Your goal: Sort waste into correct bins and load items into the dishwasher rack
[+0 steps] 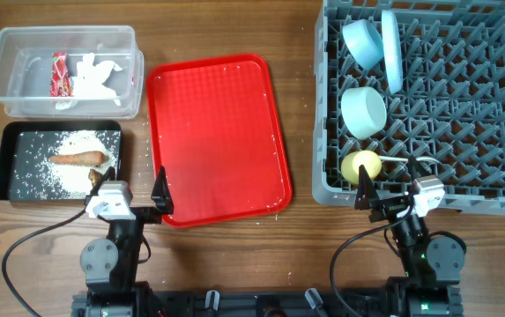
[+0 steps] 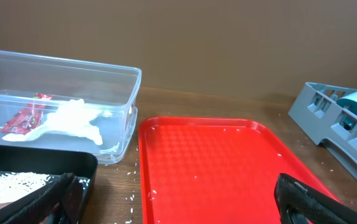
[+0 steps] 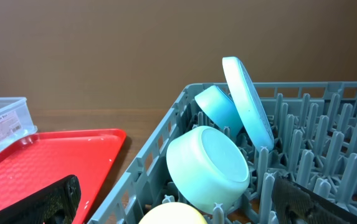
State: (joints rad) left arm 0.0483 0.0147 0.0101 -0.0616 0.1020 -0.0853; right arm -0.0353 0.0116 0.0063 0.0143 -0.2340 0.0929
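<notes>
The grey dishwasher rack holds the light blue plate on edge, the light blue bowl, the pale green bowl, the yellow cup and the white spoon. The clear tub holds the red-and-white wrapper and crumpled paper. The black tray holds rice, the carrot-like stick and a brown lump. My left gripper is open and empty at the red tray's front left corner. My right gripper is open and empty at the rack's front edge.
The red serving tray lies between the bins and the rack, with a few rice grains on it. Loose rice grains lie on the wood between the black tray and the red tray.
</notes>
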